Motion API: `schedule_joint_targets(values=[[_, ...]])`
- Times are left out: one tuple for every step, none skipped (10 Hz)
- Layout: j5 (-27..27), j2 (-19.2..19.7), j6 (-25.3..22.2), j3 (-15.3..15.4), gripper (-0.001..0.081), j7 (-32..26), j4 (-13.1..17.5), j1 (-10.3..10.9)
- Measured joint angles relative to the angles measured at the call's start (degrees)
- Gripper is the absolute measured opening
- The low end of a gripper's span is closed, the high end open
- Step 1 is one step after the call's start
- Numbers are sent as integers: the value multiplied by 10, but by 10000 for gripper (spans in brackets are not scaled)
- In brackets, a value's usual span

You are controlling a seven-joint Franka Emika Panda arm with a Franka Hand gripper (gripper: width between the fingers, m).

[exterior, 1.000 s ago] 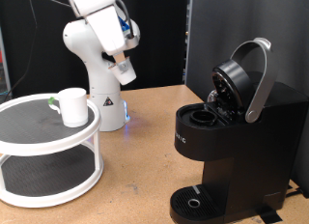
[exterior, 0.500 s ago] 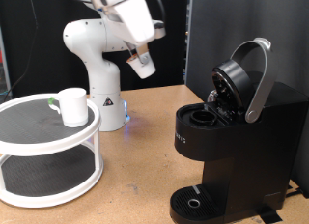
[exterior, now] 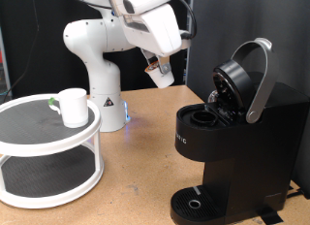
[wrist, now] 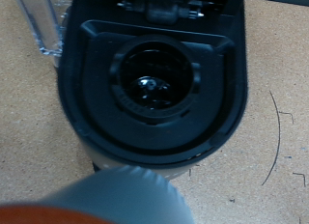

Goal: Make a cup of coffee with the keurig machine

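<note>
Tool: the tool (exterior: 161,72) hangs in the air just left of the keurig machine's raised lid in the exterior view; its fingers stand about half open.
Keurig machine: the keurig machine (exterior: 231,147) stands on the wooden bench (exterior: 136,176), lid open, pod chamber (wrist: 154,77) exposed.
Cup: the cup (exterior: 74,106) sits on the white two-tier stand (exterior: 48,152), well apart from the machine.

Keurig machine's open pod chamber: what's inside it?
The large black boxy Keurig machine has its lid raised; its round pod chamber looks dark, no pod visible. A blurred grey object covers the wrist view's near edge.
</note>
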Motion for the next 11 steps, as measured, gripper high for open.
schedule_joint_targets(values=[[1, 8, 1, 1, 431, 10, 7, 0], [1, 12, 14, 3, 431, 39, 10, 0], [1, 13, 23, 5, 431, 66, 10, -1], [1, 13, 17, 5, 431, 54, 10, -1], [12, 13, 16, 4, 431, 13, 9, 0], [26, 13, 22, 3, 431, -19, 6, 0], [37, 14, 25, 4, 431, -36, 5, 0], [43, 16, 25, 5, 431, -49, 5, 0], [44, 20, 18, 5, 431, -57, 7, 1], [44, 24, 3, 7, 431, -64, 12, 2], [44, 31, -10, 10, 431, -66, 18, 3]])
